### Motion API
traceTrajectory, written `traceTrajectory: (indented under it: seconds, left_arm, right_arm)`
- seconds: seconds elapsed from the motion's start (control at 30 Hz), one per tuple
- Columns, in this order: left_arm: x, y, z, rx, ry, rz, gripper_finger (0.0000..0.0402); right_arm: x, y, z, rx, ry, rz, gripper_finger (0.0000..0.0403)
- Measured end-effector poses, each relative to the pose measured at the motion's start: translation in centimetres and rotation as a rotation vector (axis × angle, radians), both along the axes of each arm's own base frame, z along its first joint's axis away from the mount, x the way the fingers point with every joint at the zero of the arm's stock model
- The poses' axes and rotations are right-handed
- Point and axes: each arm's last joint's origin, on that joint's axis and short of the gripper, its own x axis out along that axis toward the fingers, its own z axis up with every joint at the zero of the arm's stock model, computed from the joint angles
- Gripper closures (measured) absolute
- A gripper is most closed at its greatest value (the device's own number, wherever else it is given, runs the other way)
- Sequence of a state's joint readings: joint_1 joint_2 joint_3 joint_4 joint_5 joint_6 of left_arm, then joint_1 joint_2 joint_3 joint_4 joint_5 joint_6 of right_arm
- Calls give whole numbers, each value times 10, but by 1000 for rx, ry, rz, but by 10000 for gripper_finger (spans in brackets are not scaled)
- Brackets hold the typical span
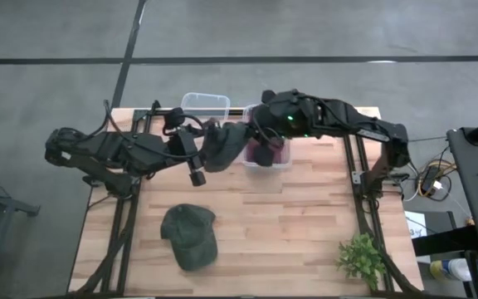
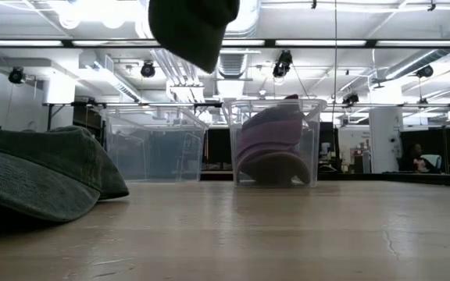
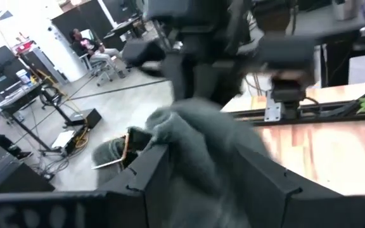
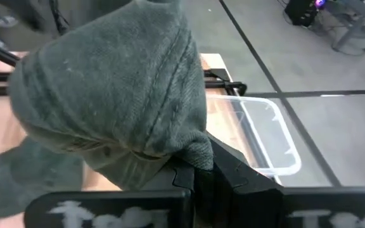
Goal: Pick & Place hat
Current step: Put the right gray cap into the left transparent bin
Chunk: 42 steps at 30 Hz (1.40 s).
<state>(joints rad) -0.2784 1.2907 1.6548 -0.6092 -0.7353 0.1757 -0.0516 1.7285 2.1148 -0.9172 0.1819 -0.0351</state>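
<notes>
You have three caps in all. One grey-green cap (image 1: 225, 143) hangs in the air between the two hands, near twelve o'clock of the desk (image 1: 305, 224). One dark green cap (image 1: 189, 237) lies flat toward seven o'clock. One purple cap (image 2: 270, 147) sits inside a bin.

You have two clear plastic bins: the one (image 1: 282, 159) with the purple cap, at twelve o'clock, and a second (image 1: 205, 105) just toward eleven o'clock of it, at the far edge.

You have one small green plant (image 1: 361, 258) at five o'clock.

Two arms, so two hands: left hand (image 1: 196, 154) and right hand (image 1: 256, 133).
</notes>
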Motion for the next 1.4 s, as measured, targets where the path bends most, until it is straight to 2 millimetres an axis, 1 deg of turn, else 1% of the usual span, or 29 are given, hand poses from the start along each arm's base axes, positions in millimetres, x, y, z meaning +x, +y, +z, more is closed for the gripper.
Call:
traceTrajectory:
  seconds: [0.1, 0.23, 0.43, 0.63, 0.93, 1.07, 1.2, 1.4]
  left_arm:
    - [-2, 1, 2, 8, 9, 21, 234]
    - [-3, 3, 0, 25, 30, 61, 234]
    - [-2, 6, -3, 32, 49, 83, 234]
    - [-1, 11, -3, 14, 40, 104, 234]
    - [0, 9, -4, -76, 20, 13, 234]
    - [1, 9, -4, -105, 16, 2, 234]
    - [6, 12, -8, -107, 35, 20, 234]
    - [19, 17, -17, -86, 71, 81, 234]
  right_arm:
    - [10, -5, -1, -20, 12, 2, 392]
    - [18, -5, 2, -40, 4, 31, 392]
    - [23, -4, 8, -32, -27, 69, 392]
    - [24, -4, 12, -34, -56, 76, 392]
    - [31, -4, 7, -48, -47, 83, 392]
    - [32, -4, 7, -60, -63, 92, 392]
    - [32, -3, 8, -36, -69, 145, 392]
    - [32, -2, 6, -30, -51, 147, 392]
